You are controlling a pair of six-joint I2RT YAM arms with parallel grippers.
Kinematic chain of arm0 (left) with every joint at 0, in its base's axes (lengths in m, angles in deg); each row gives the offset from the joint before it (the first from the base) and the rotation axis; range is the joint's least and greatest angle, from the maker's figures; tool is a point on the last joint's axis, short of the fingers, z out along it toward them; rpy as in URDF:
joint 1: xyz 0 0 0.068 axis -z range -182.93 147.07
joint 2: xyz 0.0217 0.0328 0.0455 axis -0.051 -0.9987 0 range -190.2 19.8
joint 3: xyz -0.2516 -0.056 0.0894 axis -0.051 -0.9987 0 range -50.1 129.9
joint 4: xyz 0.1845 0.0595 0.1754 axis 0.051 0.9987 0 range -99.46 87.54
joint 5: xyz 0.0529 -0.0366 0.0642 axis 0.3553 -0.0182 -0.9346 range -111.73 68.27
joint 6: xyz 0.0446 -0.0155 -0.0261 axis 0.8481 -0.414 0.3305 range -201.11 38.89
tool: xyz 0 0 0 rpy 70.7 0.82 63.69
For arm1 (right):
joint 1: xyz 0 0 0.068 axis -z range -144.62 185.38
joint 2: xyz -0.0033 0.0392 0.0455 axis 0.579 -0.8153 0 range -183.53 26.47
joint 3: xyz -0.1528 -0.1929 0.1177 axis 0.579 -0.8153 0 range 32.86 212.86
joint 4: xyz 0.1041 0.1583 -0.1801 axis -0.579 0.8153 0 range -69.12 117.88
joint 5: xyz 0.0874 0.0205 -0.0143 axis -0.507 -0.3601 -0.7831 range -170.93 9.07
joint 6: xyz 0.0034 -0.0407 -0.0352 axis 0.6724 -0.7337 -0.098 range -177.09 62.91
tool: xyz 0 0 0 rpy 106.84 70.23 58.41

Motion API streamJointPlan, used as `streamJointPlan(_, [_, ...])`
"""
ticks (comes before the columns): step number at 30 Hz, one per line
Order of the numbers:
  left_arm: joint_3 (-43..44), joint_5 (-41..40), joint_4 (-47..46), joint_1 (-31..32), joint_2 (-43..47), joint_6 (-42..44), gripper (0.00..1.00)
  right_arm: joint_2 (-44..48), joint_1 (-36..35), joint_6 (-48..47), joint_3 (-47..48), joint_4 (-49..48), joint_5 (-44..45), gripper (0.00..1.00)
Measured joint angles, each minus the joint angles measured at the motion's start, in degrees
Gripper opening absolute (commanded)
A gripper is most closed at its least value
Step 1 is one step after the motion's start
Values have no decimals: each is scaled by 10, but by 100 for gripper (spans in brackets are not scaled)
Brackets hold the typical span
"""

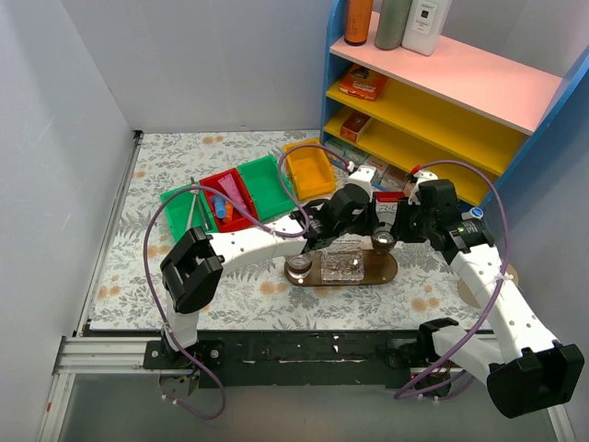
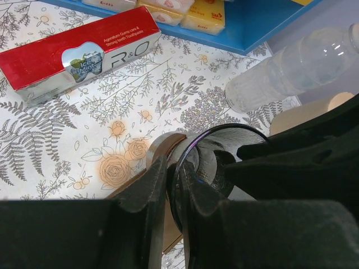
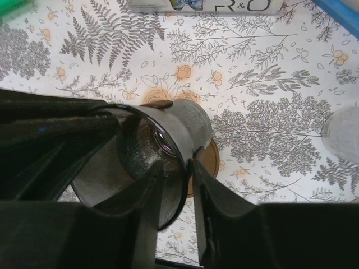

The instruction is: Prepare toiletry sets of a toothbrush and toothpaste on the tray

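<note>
1 oval tray [image 1: 373, 271] lies left-right, cup [image 1: 384, 241] over right end.

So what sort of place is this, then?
Probably a test bench dressed like a small shop or washroom corner: a bright shelf with bottles and boxes, a toothpaste box on a flowery tablecloth, and plain walls all round.

The cup [image 3: 193, 120] is brushed grey metal, matt outside, with a darker, shinier inside and a bright rim. Under it, the tray [image 1: 363, 273] is dark wood with a soft sheen. The cloth [image 1: 166, 157] looks matt, printed with ferns and flowers. At 11 o'clock from the cup, the box [image 2: 84, 53] is glossy card. At 1 o'clock, the bottle [image 2: 291, 67] is clear ribbed plastic. The bins [image 1: 265, 184] are smooth glossy plastic. The fingers [image 2: 143, 196] are matt black plastic.
</note>
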Motion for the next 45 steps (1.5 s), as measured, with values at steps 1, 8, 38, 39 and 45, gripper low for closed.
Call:
streamJointPlan(1, [-1,0,-1,2,0,0,0,0,0,0,0,0,0,22])
streamJointPlan(8, [-12,-7,-23,10,3,2,1,-7,3,12,-2,-2,35,1])
streamJointPlan(38, [-229,105,-119,-99,270,121,77,-50,4,-181,30,58,-104,1])
streamJointPlan(39, [-238,105,-117,-110,281,126,77,-50,4,-185,30,59,-110,1])
streamJointPlan(45, [-246,104,-113,-147,344,168,79,-55,4,-197,30,66,-117,1])
